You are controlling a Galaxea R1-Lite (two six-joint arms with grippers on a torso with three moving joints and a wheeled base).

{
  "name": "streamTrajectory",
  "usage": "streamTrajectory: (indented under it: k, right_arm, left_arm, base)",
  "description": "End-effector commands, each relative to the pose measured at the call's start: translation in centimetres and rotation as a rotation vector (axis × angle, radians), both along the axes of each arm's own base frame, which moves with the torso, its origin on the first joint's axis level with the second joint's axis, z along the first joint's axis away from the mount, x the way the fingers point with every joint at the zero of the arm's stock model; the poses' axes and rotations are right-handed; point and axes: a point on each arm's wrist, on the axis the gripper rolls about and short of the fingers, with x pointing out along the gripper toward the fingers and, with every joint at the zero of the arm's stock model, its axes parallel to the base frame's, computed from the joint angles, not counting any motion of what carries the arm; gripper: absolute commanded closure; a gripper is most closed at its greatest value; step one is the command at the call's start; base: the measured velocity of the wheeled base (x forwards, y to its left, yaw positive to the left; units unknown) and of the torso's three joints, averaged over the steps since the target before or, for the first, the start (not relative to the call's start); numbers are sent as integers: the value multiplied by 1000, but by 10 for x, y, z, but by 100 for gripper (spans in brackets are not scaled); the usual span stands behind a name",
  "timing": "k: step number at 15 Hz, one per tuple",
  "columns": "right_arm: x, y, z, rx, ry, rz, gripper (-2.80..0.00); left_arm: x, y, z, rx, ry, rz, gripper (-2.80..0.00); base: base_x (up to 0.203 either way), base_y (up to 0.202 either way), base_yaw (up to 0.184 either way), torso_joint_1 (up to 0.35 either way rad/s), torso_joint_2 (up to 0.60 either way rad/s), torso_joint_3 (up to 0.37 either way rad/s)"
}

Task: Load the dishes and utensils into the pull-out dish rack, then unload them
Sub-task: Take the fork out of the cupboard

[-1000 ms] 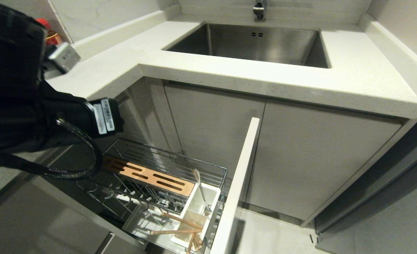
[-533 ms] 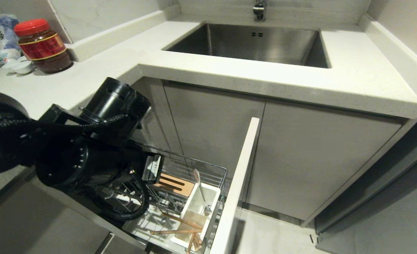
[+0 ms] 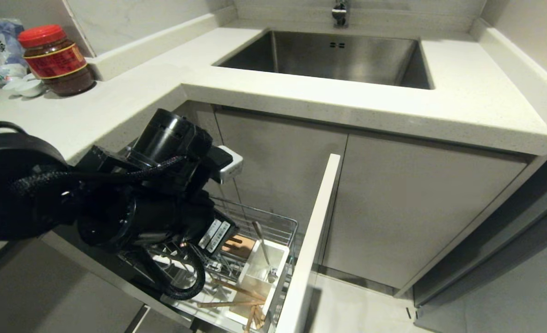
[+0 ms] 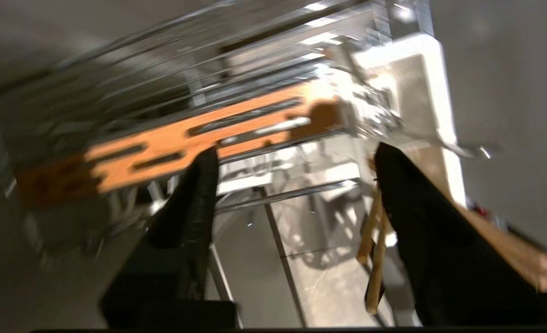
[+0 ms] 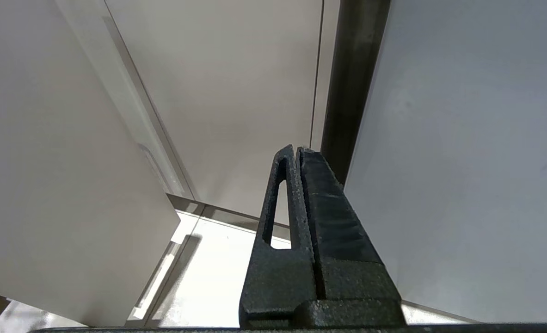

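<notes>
The pull-out dish rack (image 3: pixel 273 217) stands drawn out below the counter, its white front panel (image 3: pixel 315 240) on the right. Its orange-brown wooden bar (image 4: pixel 185 143) runs along the back. A silver spoon (image 3: pixel 261 247) stands in the white utensil box (image 3: pixel 259 277), and the wooden chopsticks (image 3: pixel 229 303) stand in it too, leaning out over its edge. My left arm (image 3: pixel 153 203) reaches down over the rack and hides its own gripper in the head view. The left gripper (image 4: pixel 295 152) is open above the wires with nothing in it; the chopsticks (image 4: pixel 375 259) lie below one finger. The dishes are on the counter at the far left. My right gripper (image 5: pixel 296 149) is shut and parked beside a cabinet.
The steel sink (image 3: pixel 338 55) is set into the white countertop (image 3: pixel 463 106) above the rack. A red-lidded jar (image 3: pixel 56 60), small white dishes (image 3: pixel 23 87) and a bag (image 3: pixel 5 46) stand at the far left. Closed cabinet doors (image 3: pixel 416 208) are right of the front panel.
My left arm has swung down from beside the counter and to the right, over the rack. It now covers most of the wooden bar, and its wrist has turned.
</notes>
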Motion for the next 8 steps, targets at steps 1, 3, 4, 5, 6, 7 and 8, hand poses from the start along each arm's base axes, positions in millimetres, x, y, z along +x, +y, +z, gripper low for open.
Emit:
streamTrajectory:
  k: [1, 3, 4, 5, 6, 7, 8]
  right_arm:
    - [2, 0, -7, 0, 25, 0, 0]
    - [2, 0, -7, 0, 24, 0, 0]
    - [2, 0, -7, 0, 24, 0, 0]
    - [2, 0, -7, 0, 24, 0, 0]
    - [2, 0, -7, 0, 24, 0, 0]
    - [2, 0, -7, 0, 25, 0, 0]
    - [2, 0, -7, 0, 24, 0, 0]
  left_arm:
    - [9, 10, -3, 18, 51, -139, -280]
    - [25, 21, -13, 35, 109, -253, -280]
    - [33, 22, -20, 34, 136, -257, -280]
    - [42, 18, -28, 22, 168, -273, -280]
    - [51, 15, -35, 7, 198, -286, -280]
    - [58, 12, -43, -7, 229, -297, -280]
    - [66, 9, -52, -20, 261, -310, -280]
  base:
    - [0, 0, 0, 0, 0, 0]
    - [0, 0, 0, 0, 0, 0]
    - [0, 0, 0, 0, 0, 0]
    - [0, 0, 0, 0, 0, 0]
    - [0, 0, 0, 0, 0, 0]
    - [0, 0, 0, 0, 0, 0]
    - [0, 0, 0, 0, 0, 0]
